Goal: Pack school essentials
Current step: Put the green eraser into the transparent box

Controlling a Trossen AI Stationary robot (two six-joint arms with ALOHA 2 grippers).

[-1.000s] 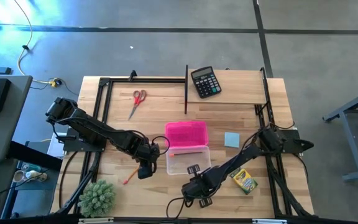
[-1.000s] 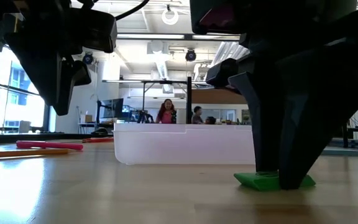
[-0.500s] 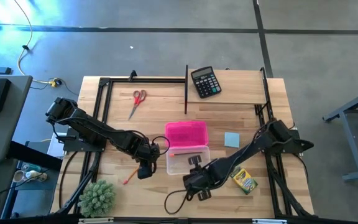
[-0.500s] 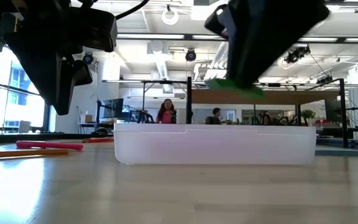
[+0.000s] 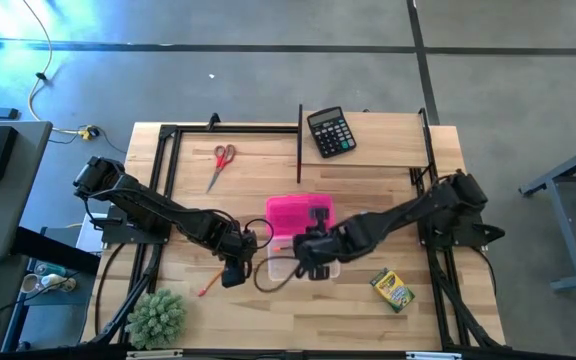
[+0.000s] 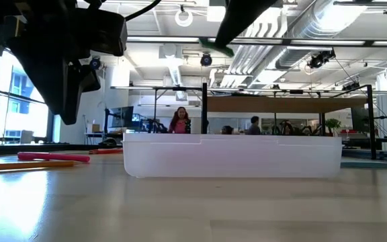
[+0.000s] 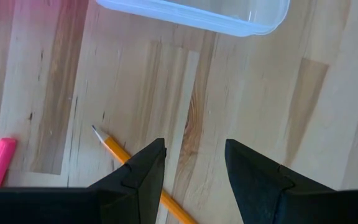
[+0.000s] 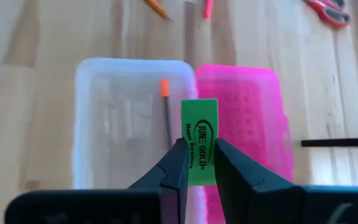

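Right tool [image 8: 194,163] clamped on green piece [image 8: 199,140], clear box [image 8: 129,112] probably just beneath, left tool [image 7: 191,163] apart above pencil [image 7: 114,148]

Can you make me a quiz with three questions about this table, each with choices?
1. Where is the right tool? A) over the clear box B) by the scissors C) over the plant
2. What colour is the piece it holds? A) red B) green C) blue
3. How is the left tool? A) open B) shut on a pencil C) out of sight

Answers:
1 A: the right wrist view looks down on the clear box and its pink lid.
2 B: the green piece sits pinched between the fingers.
3 A: its fingers stand apart above the pencil, gripping nothing.
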